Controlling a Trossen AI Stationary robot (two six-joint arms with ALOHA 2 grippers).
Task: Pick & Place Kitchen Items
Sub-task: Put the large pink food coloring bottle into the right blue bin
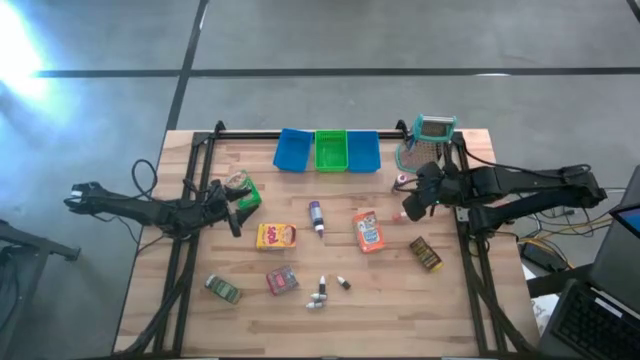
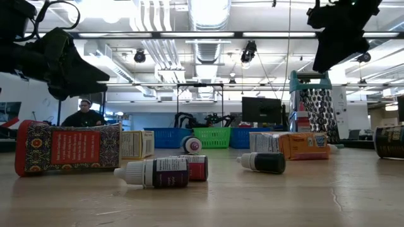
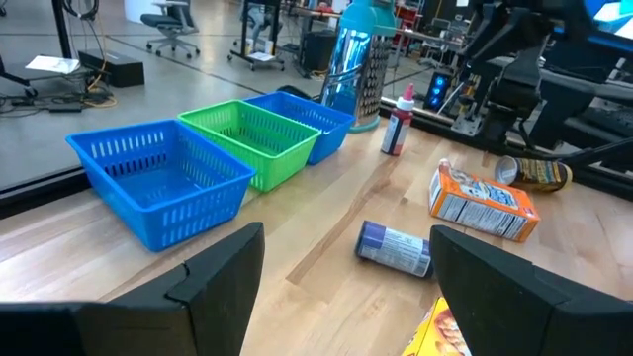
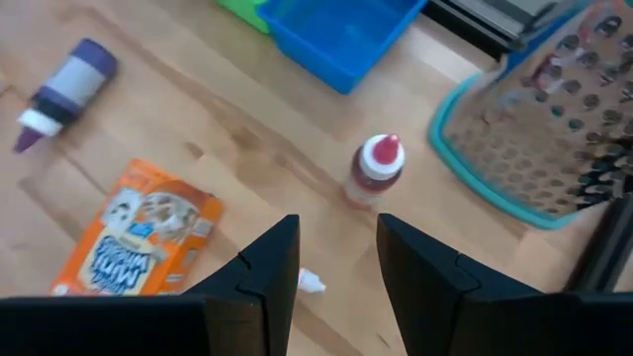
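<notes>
Kitchen items lie scattered on the wooden table: a purple bottle [image 1: 316,215], an orange box [image 1: 368,230], a yellow-red box [image 1: 277,236], a brown can [image 1: 425,253], a pink-red packet [image 1: 282,281], green packets [image 1: 223,289] [image 1: 243,189] and small bottles [image 1: 320,292]. A small red-capped bottle [image 4: 376,168] stands upright near the grater. My right gripper [image 4: 338,232] hangs open above the table, slanting down, just short of that bottle. My left gripper [image 3: 346,237] is open at the table's left, nearly level, beside the upper green packet, with nothing between its fingers.
Two blue bins [image 1: 290,150] [image 1: 363,150] flank a green bin [image 1: 331,150] at the far edge. A metal grater with teal trim [image 1: 431,140] stands at the far right. A person sits in the room beyond the table [image 2: 83,115].
</notes>
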